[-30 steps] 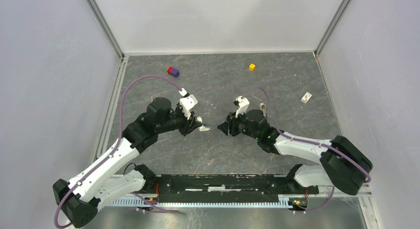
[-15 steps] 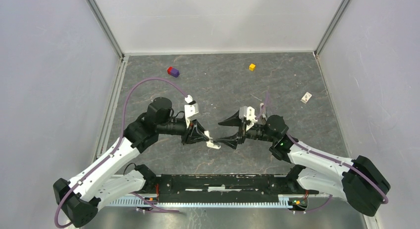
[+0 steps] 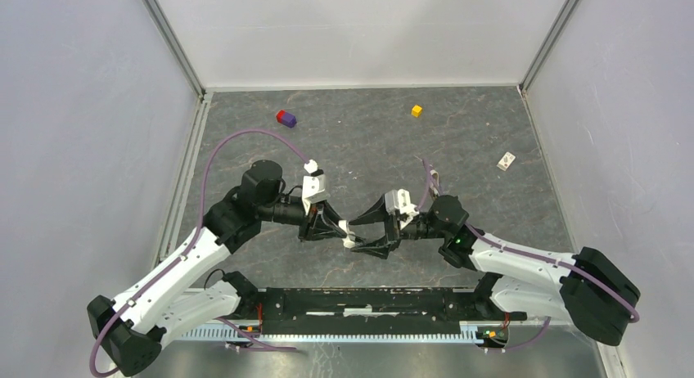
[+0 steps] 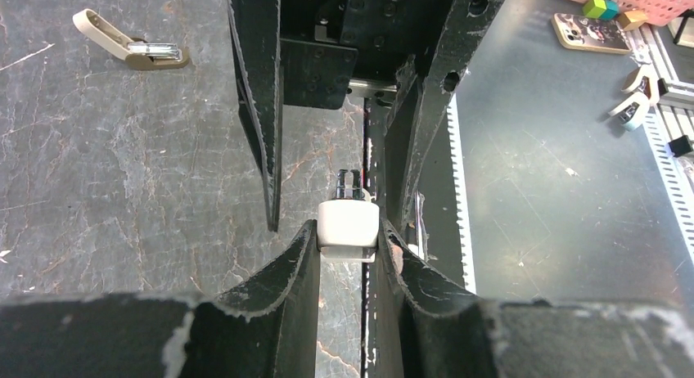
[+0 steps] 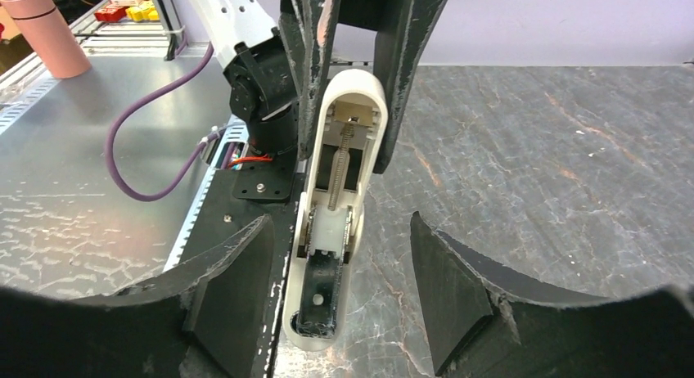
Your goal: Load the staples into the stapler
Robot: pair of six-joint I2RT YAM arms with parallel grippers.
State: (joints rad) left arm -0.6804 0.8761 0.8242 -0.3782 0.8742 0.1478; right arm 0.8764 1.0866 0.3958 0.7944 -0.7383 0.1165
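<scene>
The stapler (image 3: 349, 234) is a small white plastic one. My left gripper (image 3: 342, 228) is shut on one end of it above the grey mat. In the left wrist view its white end (image 4: 348, 225) sits pinched between my fingers (image 4: 304, 255). The right wrist view shows its open inside (image 5: 337, 200) with a spring and a white pusher. My right gripper (image 3: 358, 235) stands open with a finger on each side of the stapler's free end, the gripper (image 5: 344, 292) not touching it. A small beige piece with a silvery strip (image 4: 131, 51) lies just behind my right gripper's wrist; I cannot tell if it holds staples.
A purple and red cube (image 3: 286, 118) and a yellow cube (image 3: 416, 110) lie at the back of the mat. The black mounting rail (image 3: 368, 304) runs along the near edge. Metal frame posts and grey walls close in the sides.
My right gripper opened wide and moved up and toward the near edge until its fingers straddle the stapler. My left gripper swung down and right with the stapler still in it.
</scene>
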